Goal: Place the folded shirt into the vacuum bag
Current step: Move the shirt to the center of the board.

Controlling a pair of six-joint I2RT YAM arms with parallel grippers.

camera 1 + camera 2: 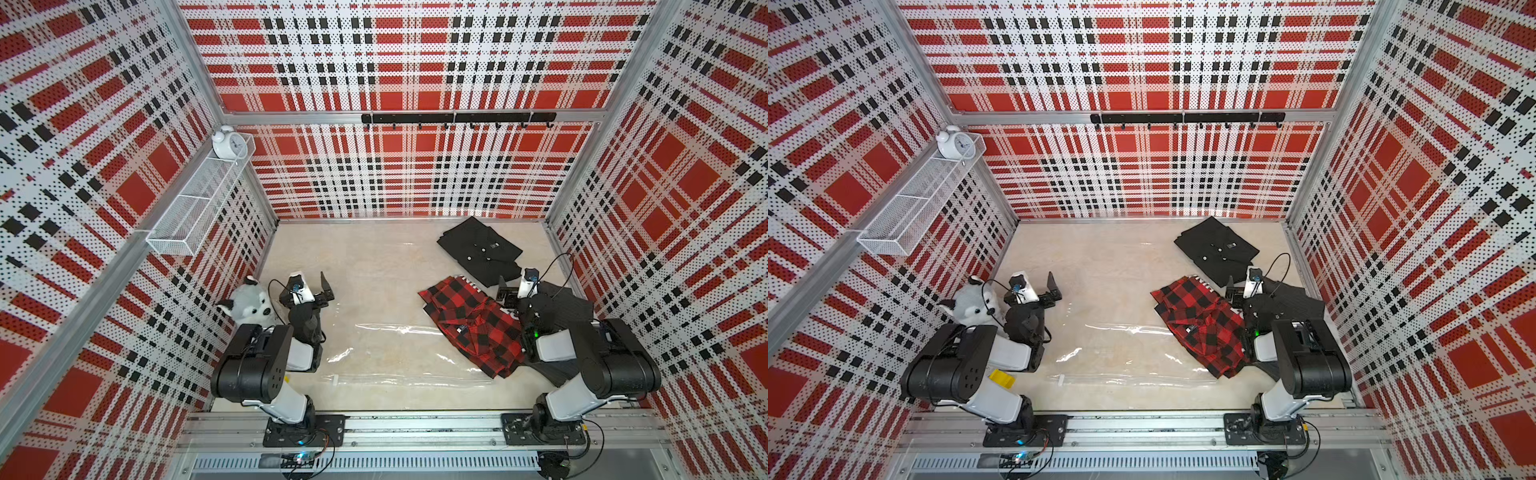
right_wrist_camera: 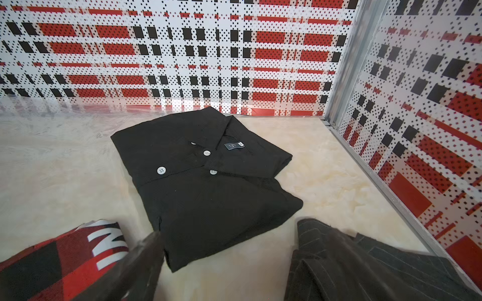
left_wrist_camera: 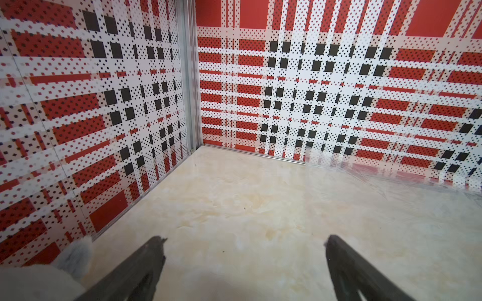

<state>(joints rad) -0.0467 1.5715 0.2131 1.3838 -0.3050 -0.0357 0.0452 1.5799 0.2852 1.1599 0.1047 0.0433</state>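
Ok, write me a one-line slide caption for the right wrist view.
Folded black shirt on the pale tabletop, with a red-and-black plaid shirt and a dark pinstriped garment nearest the camera.

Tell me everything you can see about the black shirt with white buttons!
The black shirt is neatly folded into a rectangle, collar showing, made of soft-looking dark cloth. It has small white buttons and a little dark label inside the collar. It lies flat on the pale marbled table, near the back right corner. Nothing grips it.
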